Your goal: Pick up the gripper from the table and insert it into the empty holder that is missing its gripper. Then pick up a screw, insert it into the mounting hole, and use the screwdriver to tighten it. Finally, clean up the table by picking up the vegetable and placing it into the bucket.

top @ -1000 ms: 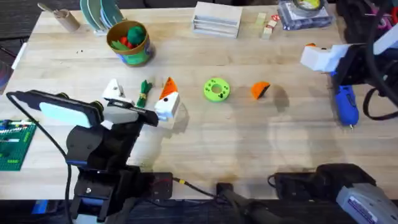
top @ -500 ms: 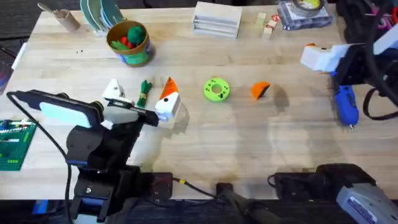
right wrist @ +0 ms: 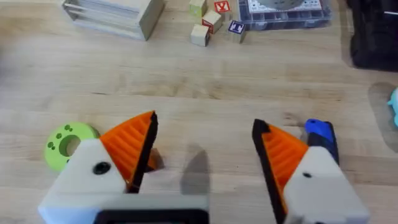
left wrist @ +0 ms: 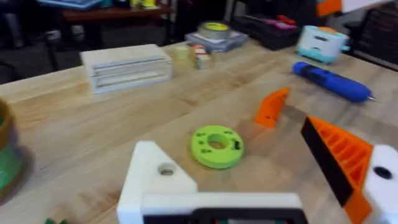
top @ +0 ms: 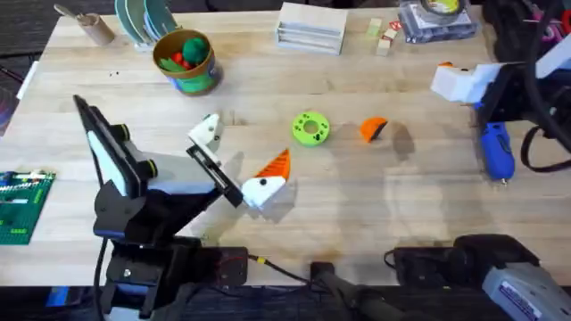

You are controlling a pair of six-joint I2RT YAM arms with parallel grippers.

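The gripper (top: 374, 129) (the small orange wedge) lies loose on the bench (top: 357, 205), just beside the green disc (top: 310, 127) on the side facing the screwdriver (top: 496, 152). The holder (top: 207, 132) is the bare white block of the left end effector (top: 234, 162), on the disc's other side, near it; its mate (top: 266, 187) carries an orange pad, and the two stand apart with nothing between them. The right end effector (right wrist: 202, 152) is likewise spread and empty, above the screwdriver's far end. The bucket (top: 186, 61) stands farther from the disc, beyond the holder, with toy pieces inside.
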